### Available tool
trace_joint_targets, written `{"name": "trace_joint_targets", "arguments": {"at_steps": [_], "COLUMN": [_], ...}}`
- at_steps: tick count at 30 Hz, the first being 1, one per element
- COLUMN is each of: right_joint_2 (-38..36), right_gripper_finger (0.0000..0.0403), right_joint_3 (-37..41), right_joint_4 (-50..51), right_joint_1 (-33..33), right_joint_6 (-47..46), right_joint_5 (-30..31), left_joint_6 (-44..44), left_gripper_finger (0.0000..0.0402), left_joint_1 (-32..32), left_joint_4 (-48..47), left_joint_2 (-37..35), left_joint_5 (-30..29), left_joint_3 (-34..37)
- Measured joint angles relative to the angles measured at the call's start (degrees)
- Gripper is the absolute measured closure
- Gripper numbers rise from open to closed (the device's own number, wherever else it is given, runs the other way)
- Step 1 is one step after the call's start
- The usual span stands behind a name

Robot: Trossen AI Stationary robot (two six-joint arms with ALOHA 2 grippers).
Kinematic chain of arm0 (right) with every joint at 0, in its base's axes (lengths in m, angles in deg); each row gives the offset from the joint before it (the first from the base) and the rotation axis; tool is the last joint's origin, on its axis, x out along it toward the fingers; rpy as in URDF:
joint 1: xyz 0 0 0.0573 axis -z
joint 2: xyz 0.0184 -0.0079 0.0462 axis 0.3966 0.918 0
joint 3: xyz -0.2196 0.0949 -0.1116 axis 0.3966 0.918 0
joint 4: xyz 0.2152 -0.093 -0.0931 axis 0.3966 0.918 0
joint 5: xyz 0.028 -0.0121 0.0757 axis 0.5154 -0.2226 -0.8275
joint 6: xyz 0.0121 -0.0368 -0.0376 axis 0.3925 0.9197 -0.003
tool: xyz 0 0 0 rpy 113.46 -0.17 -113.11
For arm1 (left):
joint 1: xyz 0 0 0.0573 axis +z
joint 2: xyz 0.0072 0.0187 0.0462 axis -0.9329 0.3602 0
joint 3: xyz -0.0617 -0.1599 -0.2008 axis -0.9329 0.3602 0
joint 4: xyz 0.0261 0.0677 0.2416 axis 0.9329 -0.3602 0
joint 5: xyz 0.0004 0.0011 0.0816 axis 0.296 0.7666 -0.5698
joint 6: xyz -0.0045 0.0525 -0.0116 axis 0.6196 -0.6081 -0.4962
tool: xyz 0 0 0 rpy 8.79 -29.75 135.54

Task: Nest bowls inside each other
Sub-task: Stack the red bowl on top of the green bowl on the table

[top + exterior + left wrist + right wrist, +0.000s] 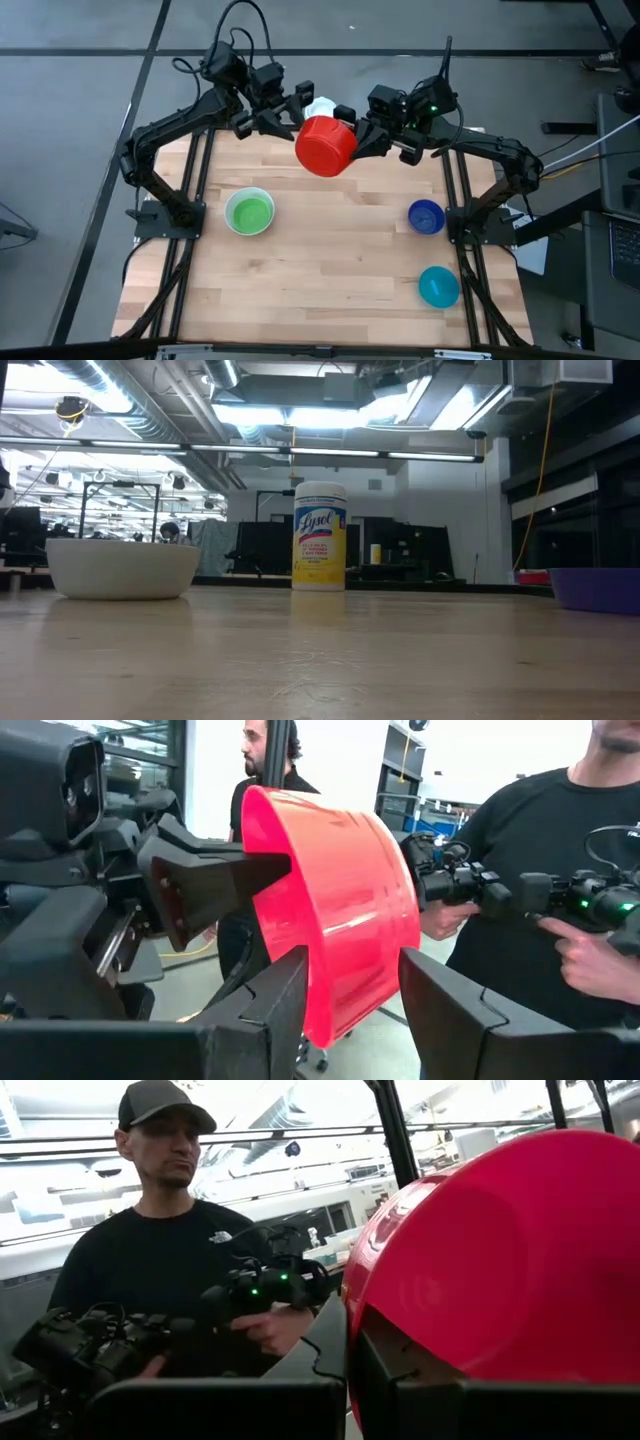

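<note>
Red bowl point(325, 146) was held up in the air over the far middle of the table point(320, 270), tipped on its side, between the two arms. Right gripper point(350, 1355) was seen clamped shut on its rim, one finger inside the bowl and one outside. Left gripper point(352, 985) was positioned straddling the opposite rim of the red bowl with jaws parted, a finger on each side of the wall; whether the pads actually touched the plastic could not be told.

Green bowl point(249, 213) was seen nested inside the white bowl point(262, 194), mid-left on the table. Dark blue bowl point(426, 217) was seen alone near the right edge, and teal bowl point(438, 286) nearer the front right corner, apart from the blue one. In the low view the white bowl point(123, 568) sat at left and the blue one point(595, 588) at right, both flat on the wood.

Canister point(320, 536) with white lid and yellow label was standing upright at the far edge of the table, mostly hidden behind the red bowl from above.

Two people in black shirts point(540, 840) were seen behind the table in the wrist views
</note>
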Motion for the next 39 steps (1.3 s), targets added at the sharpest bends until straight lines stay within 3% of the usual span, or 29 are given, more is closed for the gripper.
{"name": "trace_joint_targets", "arguments": {"at_steps": [12, 15, 18, 23, 31, 39], "right_joint_2": [1.0, 1.0, 1.0, 0.9, 0.8, 0.2], "right_gripper_finger": [0.04, 0.04, 0.039, 0.0329, 0.0221, 0.0182], "right_joint_3": [0.0, 0.0, 0.0, -0.2, -2.5, -3.6], "right_joint_4": [0.4, 0.4, -0.4, -3.1, -3.0, -1.7], "right_joint_1": [0.3, 0.4, 0.4, 0.7, 3.5, 8.9], "right_joint_6": [0.2, 0.0, -0.9, -3.3, -5.1, -4.6], "right_joint_5": [-0.9, -0.9, -1.0, 3.3, 0.8, -1.2], "left_joint_6": [0.0, -0.3, -1.5, -3.1, -2.9, -1.7], "left_gripper_finger": [0.0255, 0.0295, 0.0369, 0.0396, 0.0399, 0.0399], "left_joint_1": [-4.3, -4.3, -4.6, -4.9, -6.6, -7.7], "left_joint_4": [0.6, 1.6, 1.9, 2.1, 1.4, 1.4], "left_joint_2": [0.0, 0.0, 0.0, -0.1, -0.3, -1.1], "left_joint_5": [-0.1, 1.1, 3.9, 3.0, 0.5, 2.5], "left_joint_3": [0.0, 0.1, 0.1, 0.0, 0.0, -3.7]}}
